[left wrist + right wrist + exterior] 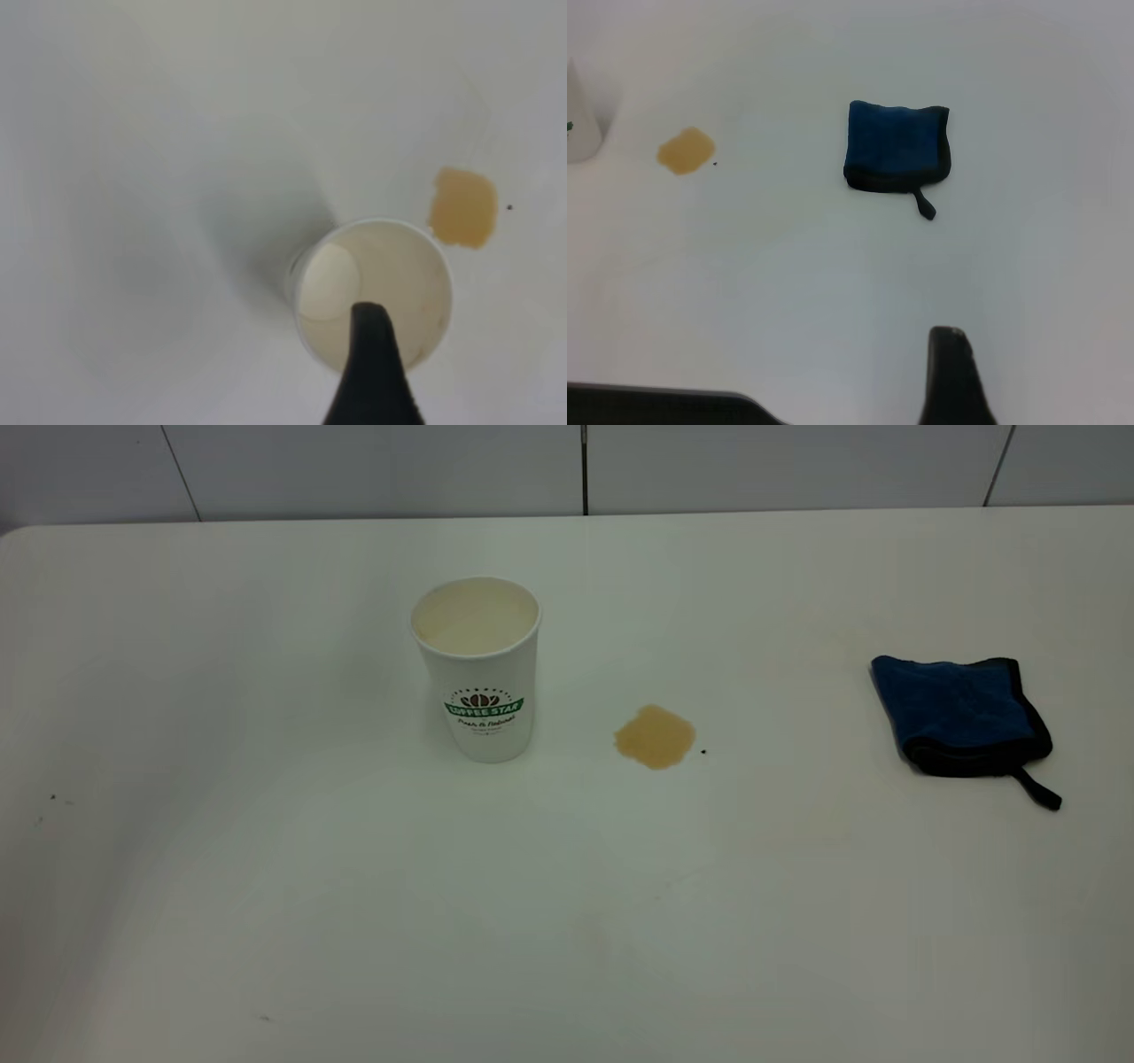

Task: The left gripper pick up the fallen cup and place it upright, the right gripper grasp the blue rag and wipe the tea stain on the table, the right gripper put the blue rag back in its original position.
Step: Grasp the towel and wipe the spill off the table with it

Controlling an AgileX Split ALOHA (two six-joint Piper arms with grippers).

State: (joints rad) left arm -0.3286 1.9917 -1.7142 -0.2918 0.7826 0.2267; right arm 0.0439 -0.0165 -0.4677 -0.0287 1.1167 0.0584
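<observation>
I have the cup [477, 670] standing upright on the white surface [354, 903], mouth up, its green logo facing the exterior camera. Just to its right, apart from it, lies the tea stain [656, 736], a light-brown blotch with a tiny dark speck [703, 751] just beside it. Well off to the right sits the blue rag [961, 713], folded flat, its black loop strap trailing toward the near edge.

Neither arm shows in the exterior view, so I only have the wrist cameras for them. From the left wrist I look straight down into the cup [372, 292]: cream inside, rim fully in view except where one dark finger [376, 372] of the left gripper crosses in front of it. Only that single finger is in the picture, cut off at the edge, so I cannot tell how the left jaws stand, but the finger is well above the cup, not touching it. The stain [462, 207] lies near the rim.

From the right wrist I see the rag [897, 147] lying untouched, the stain [686, 150] farther off, and a sliver of the cup [579, 124] cut off at the frame edge. One dark finger [950, 376] of the right gripper pokes in, well short of the rag; I can't make out its mate, so I cannot tell the right jaws' spread either.
</observation>
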